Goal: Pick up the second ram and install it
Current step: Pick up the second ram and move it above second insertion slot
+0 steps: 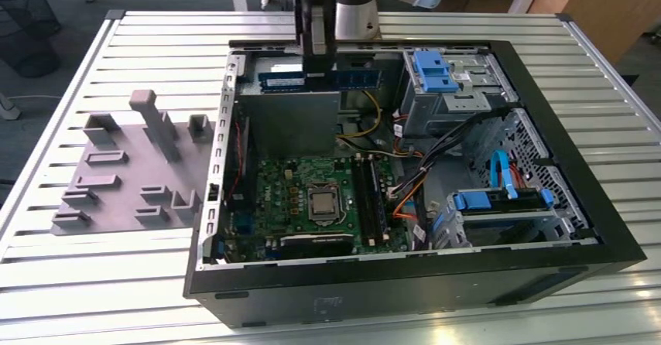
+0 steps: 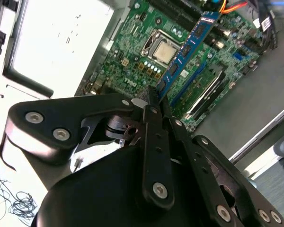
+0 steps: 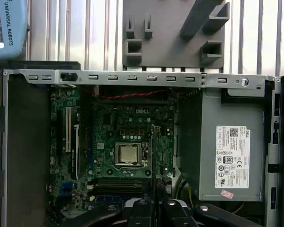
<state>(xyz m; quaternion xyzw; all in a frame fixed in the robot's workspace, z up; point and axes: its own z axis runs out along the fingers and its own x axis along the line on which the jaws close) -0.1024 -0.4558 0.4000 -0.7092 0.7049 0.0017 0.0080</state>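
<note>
Clamping the flat blue-green second ram (image 2: 184, 52), the black hand (image 2: 155, 98) hangs.

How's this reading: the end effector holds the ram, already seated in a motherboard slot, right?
Not quite. The end effector does hold the ram, but the ram is not seated. The exterior view shows it held in the air over the power supply, well apart from the motherboard slots.
</note>
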